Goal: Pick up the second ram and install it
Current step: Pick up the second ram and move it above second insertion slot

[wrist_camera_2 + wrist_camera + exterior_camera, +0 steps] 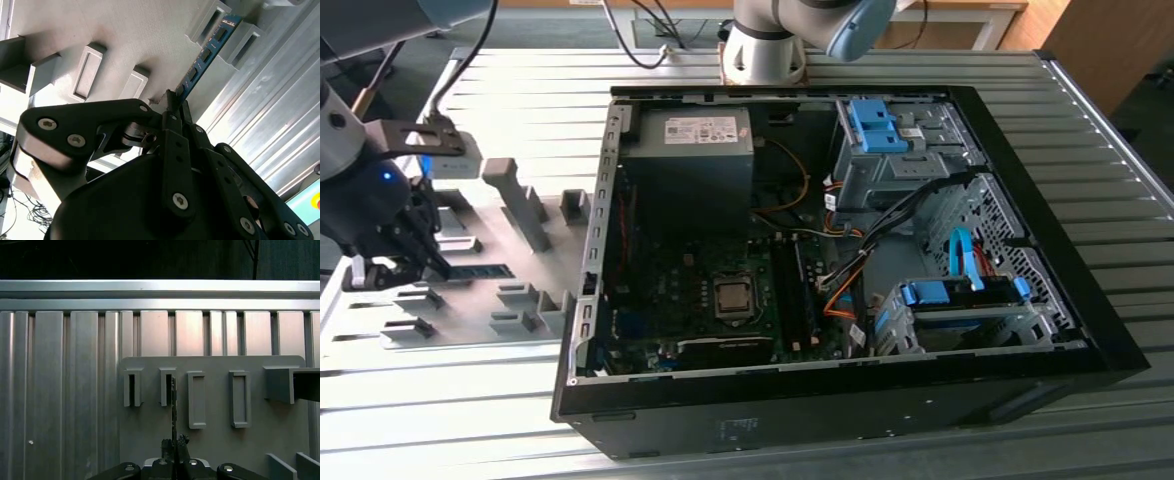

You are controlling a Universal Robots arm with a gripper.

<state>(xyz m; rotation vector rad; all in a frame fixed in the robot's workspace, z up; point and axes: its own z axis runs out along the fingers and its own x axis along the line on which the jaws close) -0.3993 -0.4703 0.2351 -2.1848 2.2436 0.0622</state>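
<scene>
Over grey holder plate, gripper is pinching near end of second ram. Jaws are standing narrow, closing on board edge. Ram's long axis is running straight out from fingertips, far end held above holder blocks on plate, board standing on edge.

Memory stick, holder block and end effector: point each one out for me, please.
memory stick (206, 56), second wrist view, middle of its chip side.
holder block (163, 388), first wrist view, face beside its slot.
end effector (176, 100), second wrist view, between the fingertips at the stick.
</scene>
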